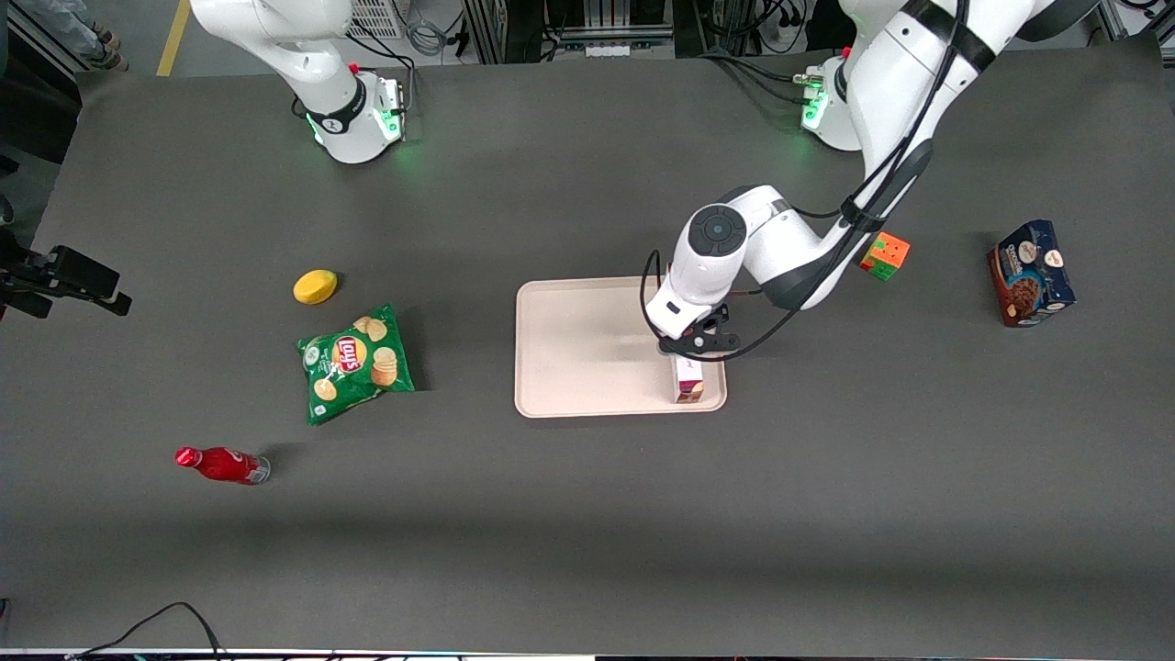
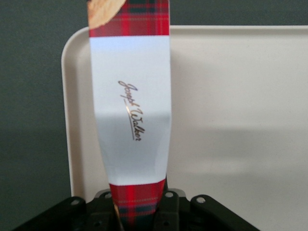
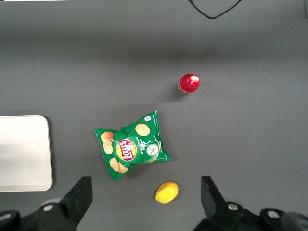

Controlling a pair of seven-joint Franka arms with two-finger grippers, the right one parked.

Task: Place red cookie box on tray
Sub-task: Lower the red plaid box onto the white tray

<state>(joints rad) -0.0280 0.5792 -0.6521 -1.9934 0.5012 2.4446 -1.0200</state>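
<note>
The red cookie box (image 1: 688, 380) is a long plaid carton with a white label panel (image 2: 131, 106). It lies lengthwise over the tray (image 1: 578, 353), along the tray's short rim toward the working arm's end, and its nearer end reaches the corner closest to the front camera. My left gripper (image 1: 695, 345) is shut on the box's plaid end (image 2: 137, 204), and the fingers (image 2: 169, 204) press its sides. Whether the box rests on the tray (image 2: 231, 120) or hangs just above it, I cannot tell. Most of the box is hidden under the wrist in the front view.
A dark blue cookie box (image 1: 1032, 273) and a colour cube (image 1: 884, 255) stand toward the working arm's end. Toward the parked arm's end lie a green chips bag (image 1: 354, 363), a yellow lemon (image 1: 315, 286) and a red bottle (image 1: 223, 464).
</note>
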